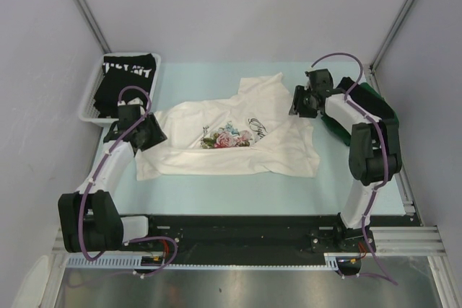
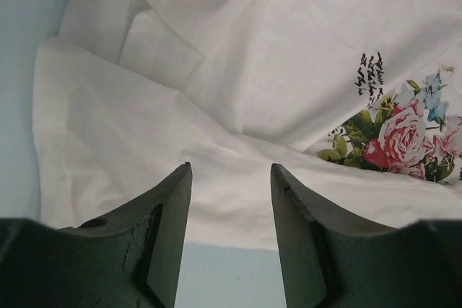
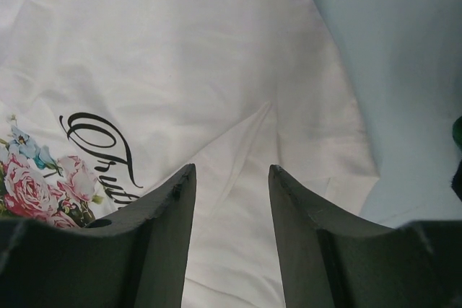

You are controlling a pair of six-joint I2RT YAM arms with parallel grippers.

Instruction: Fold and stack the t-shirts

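A white cotton t-shirt with a pink-and-blue flower print and black cursive script (image 1: 238,146) (image 2: 216,70) (image 3: 180,48) lies rumpled, print side up, on the pale blue-green table (image 1: 216,192) (image 2: 14,70) (image 3: 390,48), stretched between the two pairs of jaws.

The left jaws stand open with nothing between them. They are over the shirt's near hem, and in the gap between their tips there is cloth and, nearer the wrist, a strip of bare table. Ahead of them the cloth rises in soft folds. The rose print (image 2: 404,135) sits ahead and to their right, with small black lettering (image 2: 370,77) just beyond it.

The right jaws are also parted and hold nothing. They hover over the shirt's other side. A crease in the cloth runs ahead from the gap between their tips. The cursive script (image 3: 101,142) and the flowers (image 3: 36,178) lie to their left, and the shirt's edge and open table to their right.

Past the right jaws, on the side away from the shirt, a dark green cloth tee (image 1: 333,125) lies partly under that arm. Beyond the left jaws a white plastic mesh basket (image 1: 86,102) holds a black tee with white lettering (image 1: 130,70).
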